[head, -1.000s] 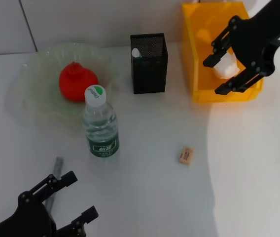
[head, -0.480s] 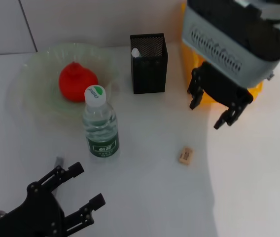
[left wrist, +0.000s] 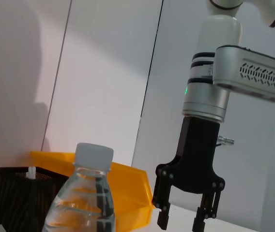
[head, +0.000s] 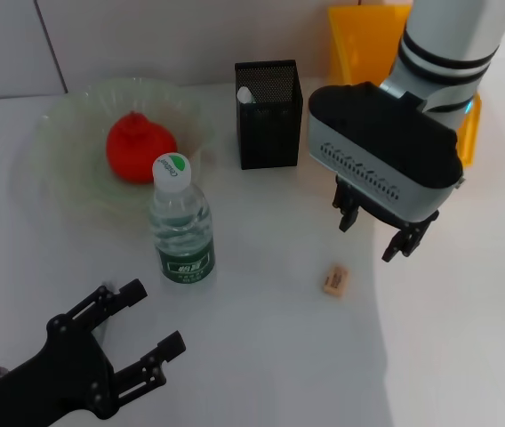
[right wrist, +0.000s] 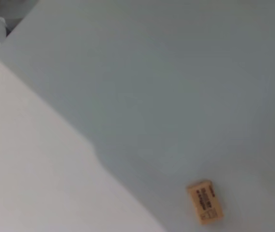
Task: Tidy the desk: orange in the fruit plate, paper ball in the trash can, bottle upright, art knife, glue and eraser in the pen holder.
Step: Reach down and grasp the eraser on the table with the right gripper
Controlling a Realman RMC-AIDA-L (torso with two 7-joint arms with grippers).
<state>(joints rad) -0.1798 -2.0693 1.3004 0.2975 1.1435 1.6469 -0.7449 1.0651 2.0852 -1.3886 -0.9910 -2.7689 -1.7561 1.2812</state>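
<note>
The right hand (head: 373, 236), fingers spread and empty, has swung away from the yellow-orange plastic bin (head: 359, 40) and hangs just above the tiny tan eraser block (head: 335, 279) on the white table (head: 261, 356), evidently its next pick.

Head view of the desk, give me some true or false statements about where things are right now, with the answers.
1. The orange sits in the fruit plate. True.
2. The bottle lies on its side. False: it stands upright, cap on.
3. The eraser is in the pen holder. False: it lies on the desk.
4. The right gripper hangs above the desk near the eraser, jaws open and empty. True.
5. The left gripper grips the bottle. False: it is open, apart from it.
</note>
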